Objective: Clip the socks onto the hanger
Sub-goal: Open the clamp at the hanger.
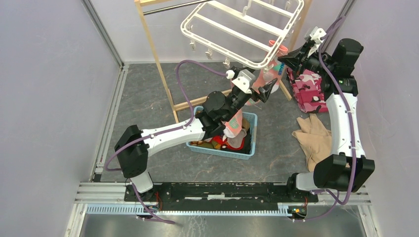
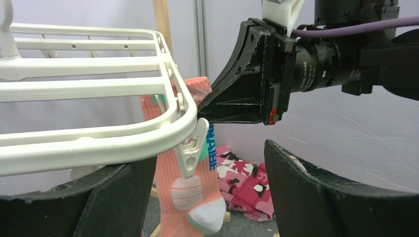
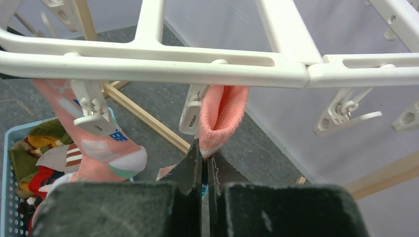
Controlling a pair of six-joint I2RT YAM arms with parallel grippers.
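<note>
The white hanger (image 1: 247, 30) hangs at the back, small clips along its rim (image 3: 197, 66). My right gripper (image 3: 205, 150) is shut on the cuff of a salmon-pink sock (image 3: 222, 116), held up just under the rim next to an empty clip (image 3: 190, 116). A second salmon-pink sock (image 2: 185, 197) with a white and teal toe hangs at the neighbouring clip (image 2: 190, 148). My left gripper (image 2: 212, 197) is open, its fingers either side of the sock in my right gripper and short of it. More socks lie in the blue basket (image 1: 249, 134).
A light wooden frame stand (image 1: 158, 64) carries the hanger. A pink camouflage cloth (image 1: 311, 91) lies against the right wall, with a tan garment (image 1: 314, 138) on the floor in front of it. The two grippers (image 1: 264, 84) (image 1: 285, 58) are close together at the hanger's near corner.
</note>
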